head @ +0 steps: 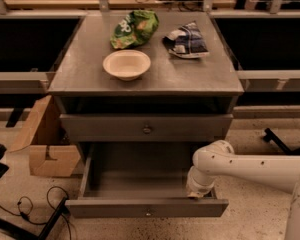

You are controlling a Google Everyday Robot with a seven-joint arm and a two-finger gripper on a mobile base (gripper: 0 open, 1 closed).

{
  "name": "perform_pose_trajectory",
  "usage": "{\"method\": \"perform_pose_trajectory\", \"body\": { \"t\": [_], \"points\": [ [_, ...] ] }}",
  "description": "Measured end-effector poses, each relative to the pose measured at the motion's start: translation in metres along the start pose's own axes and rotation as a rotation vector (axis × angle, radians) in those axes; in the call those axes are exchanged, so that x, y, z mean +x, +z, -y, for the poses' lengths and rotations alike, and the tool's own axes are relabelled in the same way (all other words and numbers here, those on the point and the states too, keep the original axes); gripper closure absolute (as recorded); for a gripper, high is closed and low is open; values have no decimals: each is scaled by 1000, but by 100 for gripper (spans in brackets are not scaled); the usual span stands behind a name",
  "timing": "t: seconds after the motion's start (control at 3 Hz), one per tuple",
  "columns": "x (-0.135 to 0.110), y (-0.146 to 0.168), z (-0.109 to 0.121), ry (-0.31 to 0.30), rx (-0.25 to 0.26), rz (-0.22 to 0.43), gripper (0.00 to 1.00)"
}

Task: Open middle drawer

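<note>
White end effector point(196, 193) at front right of grey middle drawer point(115, 208); green bag point(135, 28), cream bowl point(126, 64).

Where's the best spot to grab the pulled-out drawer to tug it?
Pinch the small round knob centred on the flat front of the middle drawer, coming straight from the front; nothing else sticks out there. The gripper is down inside that drawer, at the right front corner in this view, away from the knob.

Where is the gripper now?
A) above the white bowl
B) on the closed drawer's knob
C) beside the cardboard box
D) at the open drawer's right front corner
D: the gripper is low at the right front corner of the pulled-out middle drawer.
</note>
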State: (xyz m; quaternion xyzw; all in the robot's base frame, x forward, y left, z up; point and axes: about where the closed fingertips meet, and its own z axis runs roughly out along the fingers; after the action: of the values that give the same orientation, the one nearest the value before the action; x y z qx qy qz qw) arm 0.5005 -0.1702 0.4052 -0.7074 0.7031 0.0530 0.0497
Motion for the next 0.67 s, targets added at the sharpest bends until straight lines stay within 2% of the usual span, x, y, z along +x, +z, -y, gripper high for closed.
{"method": "perform_pose_trajectory", "body": {
  "t": [0.33,0.67],
  "points": [
    [-5,-1,-8,0,-27,17,100],
    [-5,-1,-8,0,-27,17,100]
  ]
}}
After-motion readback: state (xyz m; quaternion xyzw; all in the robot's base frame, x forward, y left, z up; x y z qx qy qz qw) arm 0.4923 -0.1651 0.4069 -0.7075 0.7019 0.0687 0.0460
